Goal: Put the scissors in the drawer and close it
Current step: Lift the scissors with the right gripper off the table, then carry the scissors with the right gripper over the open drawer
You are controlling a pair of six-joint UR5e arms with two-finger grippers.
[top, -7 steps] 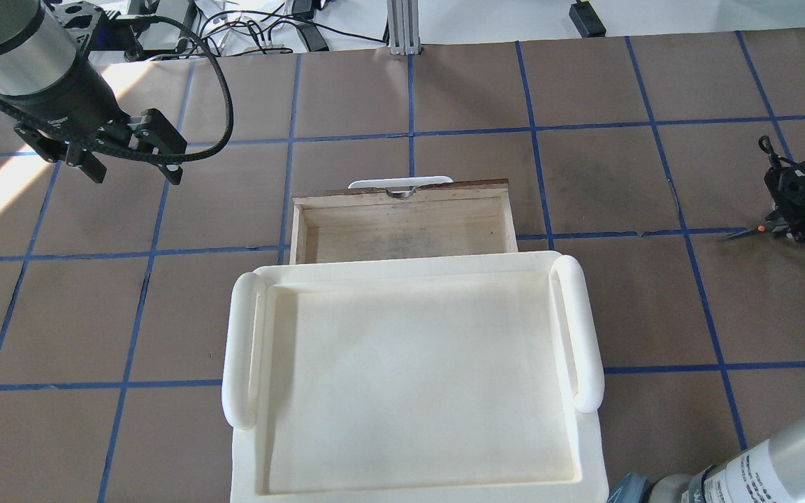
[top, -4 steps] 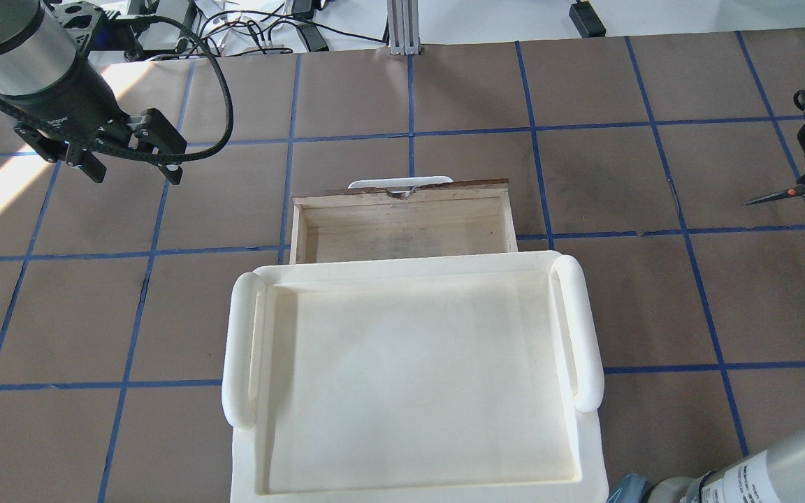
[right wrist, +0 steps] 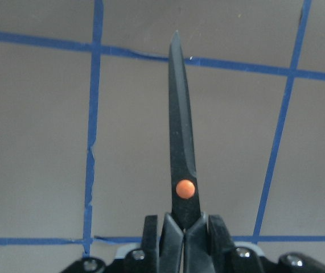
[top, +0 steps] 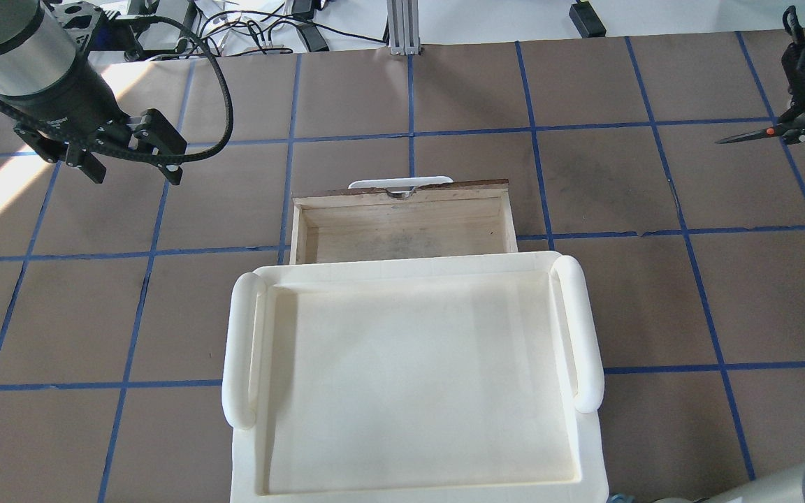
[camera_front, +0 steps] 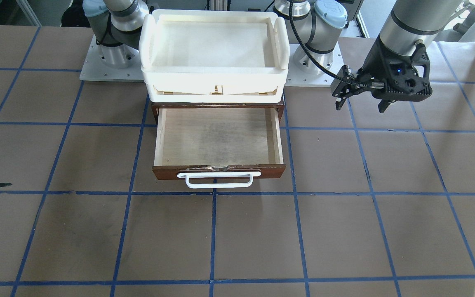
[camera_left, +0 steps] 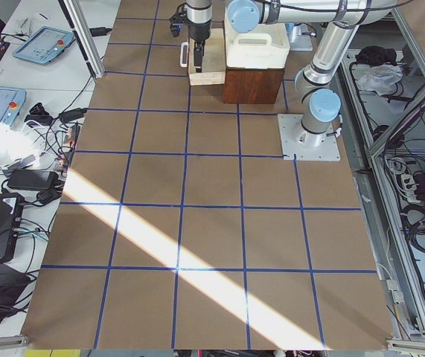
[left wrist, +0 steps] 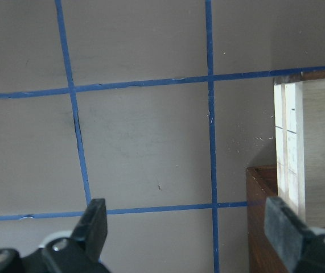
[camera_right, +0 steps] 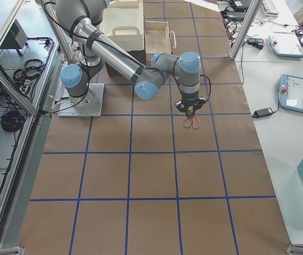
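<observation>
My right gripper (top: 799,130) is shut on the scissors (top: 748,135) and holds them above the table at its far right, well right of the drawer. The dark blades point left toward the table's middle. In the right wrist view the blade (right wrist: 182,148) sticks out from the shut fingers (right wrist: 151,233). The orange handles (camera_right: 191,122) show in the exterior right view. The drawer (top: 402,234) stands pulled open and empty, with its white bar handle (camera_front: 217,180) at the front. My left gripper (top: 135,173) is open and empty, left of the drawer.
A white plastic tray (top: 238,349) sits on top of the dark wooden cabinet (camera_front: 153,108) that holds the drawer. The brown table is marked with blue tape lines (top: 535,140). Cables and gear lie beyond the far edge (top: 256,31).
My right gripper has carried the scissors away from the robot, toward the table's far side. The left arm and the drawer have not moved.
</observation>
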